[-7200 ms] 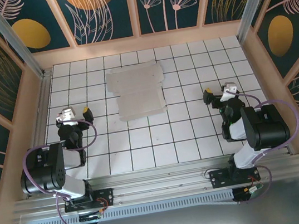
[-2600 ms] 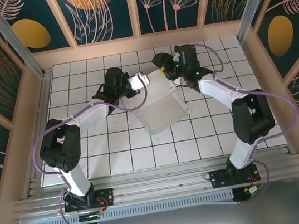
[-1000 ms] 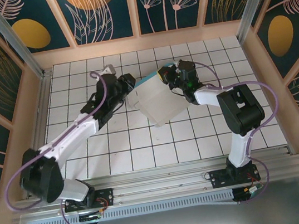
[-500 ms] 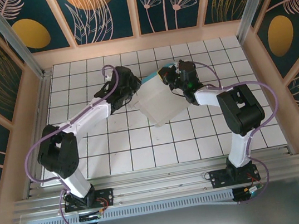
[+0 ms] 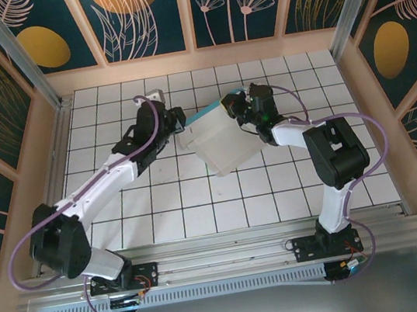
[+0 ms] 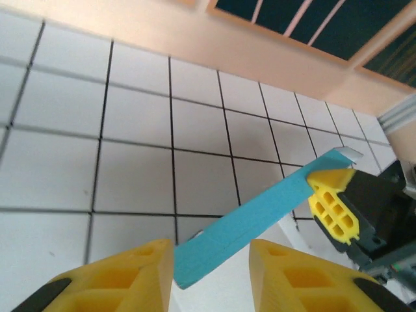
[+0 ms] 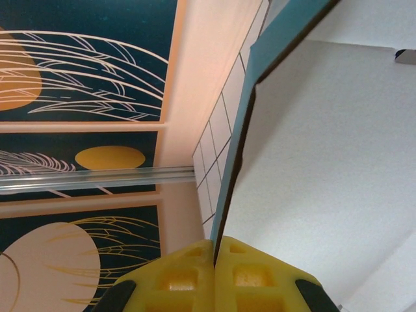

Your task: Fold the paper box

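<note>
- Turquoise shows along one edge only: the paper box (image 5: 222, 144) lies in the far middle of the table (image 5: 201, 212), pale whitish-grey face up. It is turned askew to the black tile lines, with a blue flap raised along its far edge.
- Your right pincer (image 7: 214, 260) is clamped on that sheet. In the right wrist view its two yellow fingers meet, and the cardboard's edge runs straight into the seam, turquoise on the left and grey on the right.
- Your left pincer (image 6: 211, 263) stands with its jaws apart. The near end of the turquoise flap sits in the gap, close against the left finger (image 6: 140, 276). Whether it touches that finger, you cannot tell.
- In the left wrist view the flap runs as a straight strip up and to the right, lifted off the tiles, and its far end is held at the right pincer's yellow finger.
- From overhead, the sheet's left edge is just beside your left pincer and its far right corner is at your right pincer. Its near corner points toward the arm bases.
- For room to move, a broad stretch of white tiles lies between that near corner and the bases, with more tiles to either side. The far wall (image 5: 194, 60) is near both pincers but apart from them — the side walls are well apart.
</note>
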Controlling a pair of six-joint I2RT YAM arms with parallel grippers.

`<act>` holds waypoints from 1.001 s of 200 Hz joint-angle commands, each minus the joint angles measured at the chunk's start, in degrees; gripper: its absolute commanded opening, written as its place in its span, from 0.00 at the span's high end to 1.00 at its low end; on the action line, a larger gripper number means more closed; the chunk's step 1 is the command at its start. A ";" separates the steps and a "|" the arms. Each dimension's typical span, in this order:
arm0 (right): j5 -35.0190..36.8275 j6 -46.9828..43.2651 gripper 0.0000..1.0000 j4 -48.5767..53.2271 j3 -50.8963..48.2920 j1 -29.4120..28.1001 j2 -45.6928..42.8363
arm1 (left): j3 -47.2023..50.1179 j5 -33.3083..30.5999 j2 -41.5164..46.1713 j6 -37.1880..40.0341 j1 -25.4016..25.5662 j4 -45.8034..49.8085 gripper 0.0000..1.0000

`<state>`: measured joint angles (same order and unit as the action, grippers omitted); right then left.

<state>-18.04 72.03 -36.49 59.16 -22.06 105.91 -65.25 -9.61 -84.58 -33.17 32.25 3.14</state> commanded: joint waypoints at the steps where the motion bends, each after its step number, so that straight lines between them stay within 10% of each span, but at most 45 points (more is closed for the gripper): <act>1: 0.55 -3.54 0.97 4.50 2.02 0.50 -0.75 | -0.73 6.63 -1.03 12.93 -4.49 5.16 0.68; 58: -0.50 -8.07 0.94 9.69 4.98 0.81 0.62 | 1.42 24.54 -5.78 27.02 -6.76 2.00 0.51; 98: -0.59 -8.65 0.94 10.29 5.27 0.78 0.44 | 2.58 21.51 -9.91 33.42 -6.76 -0.06 0.39; 165: -0.31 -8.92 0.84 11.17 5.36 0.63 0.10 | 2.67 20.21 -15.68 38.49 -6.76 -4.58 1.00; 200: -2.90 -7.79 0.71 8.33 5.72 -1.09 0.15 | 4.34 19.21 -14.87 41.47 -6.59 -6.12 1.00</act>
<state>-19.40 64.66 -27.77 63.40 -21.74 105.93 -62.04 9.19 -100.66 4.69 25.50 1.06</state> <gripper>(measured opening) 0.276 0.045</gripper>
